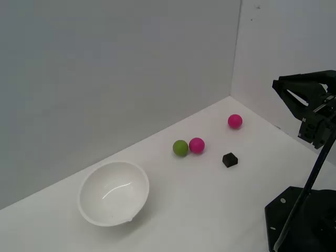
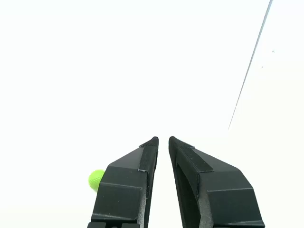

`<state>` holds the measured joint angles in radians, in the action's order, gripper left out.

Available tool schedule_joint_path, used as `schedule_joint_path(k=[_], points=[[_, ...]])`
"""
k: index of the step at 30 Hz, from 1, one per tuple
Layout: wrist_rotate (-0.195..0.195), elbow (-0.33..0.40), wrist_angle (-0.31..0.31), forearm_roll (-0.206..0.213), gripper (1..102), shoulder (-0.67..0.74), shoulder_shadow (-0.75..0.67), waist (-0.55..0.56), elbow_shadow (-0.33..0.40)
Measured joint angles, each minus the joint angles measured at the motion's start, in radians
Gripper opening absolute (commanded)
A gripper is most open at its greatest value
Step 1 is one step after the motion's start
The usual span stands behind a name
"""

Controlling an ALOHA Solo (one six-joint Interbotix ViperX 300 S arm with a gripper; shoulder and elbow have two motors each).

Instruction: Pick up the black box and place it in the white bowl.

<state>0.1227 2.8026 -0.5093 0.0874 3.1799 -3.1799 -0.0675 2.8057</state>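
Nearest our exterior lens, the black robot base (image 1: 299, 220) fills the lower corner on the exterior view's right, its thin arm (image 1: 315, 168) rising to the hand (image 1: 281, 86), which hangs high above the white counter (image 1: 210, 210) and well apart from everything on it; in the wrist view we see the hand's two black fingers (image 2: 128, 185) drawn almost together with only a narrow slit between them and nothing held, a green ball (image 2: 96, 180) peeking past one of them. On the counter we find the black box (image 1: 230, 159), a small dark cube, lying free and untouched, just to the exterior view's right of a magenta ball (image 1: 197, 145); that ball sits touching, or very nearly touching, the green ball (image 1: 180, 148); a second magenta ball (image 1: 234, 121) rests farther back, near the wall corner. Well apart from the box, toward the exterior view's left, we see the white bowl (image 1: 114, 192), tilted with its glossy inside turned toward the camera and holding nothing.
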Motion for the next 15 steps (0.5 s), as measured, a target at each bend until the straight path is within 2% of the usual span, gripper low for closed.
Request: schedule_joint_path(k=[4, 15], points=[[0.000, 0.000, -0.018, 0.000, 12, -0.035, 0.035, 0.064, 0.000], [0.000, 0.000, -0.035, 0.000, 12, -0.031, 0.031, 0.066, 0.000]])
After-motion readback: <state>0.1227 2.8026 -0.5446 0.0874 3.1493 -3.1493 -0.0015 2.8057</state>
